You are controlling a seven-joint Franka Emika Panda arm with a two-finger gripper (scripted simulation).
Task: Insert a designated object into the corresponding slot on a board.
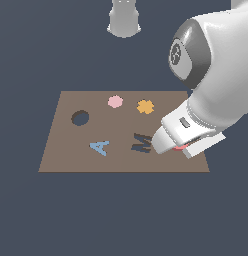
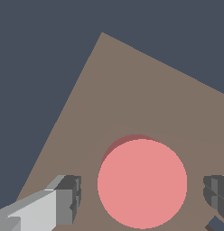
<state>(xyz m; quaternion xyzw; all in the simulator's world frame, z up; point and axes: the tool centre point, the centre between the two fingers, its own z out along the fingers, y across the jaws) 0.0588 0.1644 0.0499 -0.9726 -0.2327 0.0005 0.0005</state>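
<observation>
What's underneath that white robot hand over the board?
A coral-red disc lies on the brown board, between the open gripper's fingers. In the exterior view the hand hides nearly all of it; only a red sliver shows.

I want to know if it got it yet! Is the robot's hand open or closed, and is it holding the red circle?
Gripper: open, fingers on either side of the coral-red disc with gaps, not holding it.
</observation>
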